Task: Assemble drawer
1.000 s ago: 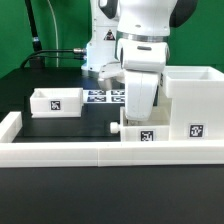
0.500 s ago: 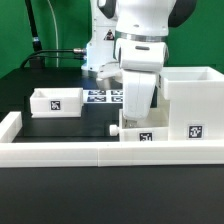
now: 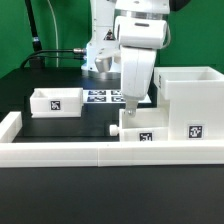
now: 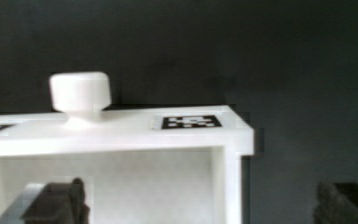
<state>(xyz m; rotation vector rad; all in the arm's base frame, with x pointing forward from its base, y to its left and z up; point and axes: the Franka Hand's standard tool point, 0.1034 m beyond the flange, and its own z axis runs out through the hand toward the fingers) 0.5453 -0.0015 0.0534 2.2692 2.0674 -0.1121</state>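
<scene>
White parts sit on a black table (image 3: 62, 126). The drawer (image 3: 140, 127) is a small open box, and it lies in the middle, close to the long white wall (image 3: 70, 152) at the front. A round knob (image 3: 114, 130) sticks out of the drawer's side, toward the exterior view's left. In the wrist view the knob (image 4: 78, 98) stands up straight on the drawer's flat face, and a little black-and-white tag (image 4: 194, 122) is stuck near it.

The gripper (image 3: 133, 101) hangs right over the drawer and points down. In the wrist view its two dark fingers (image 4: 51, 200) are far apart, one on each side of the picture, and they hold nothing (the jaws are wide open). I cannot tell if they touch the drawer.

A big box (image 3: 190, 100) stands just beside the drawer, on the exterior view's right. It has a tag on its front too. A small box (image 3: 55, 101) with a tag sits well apart, on the exterior view's left. Behind the gripper, the marker board (image 3: 104, 96) lies flat on the table.
</scene>
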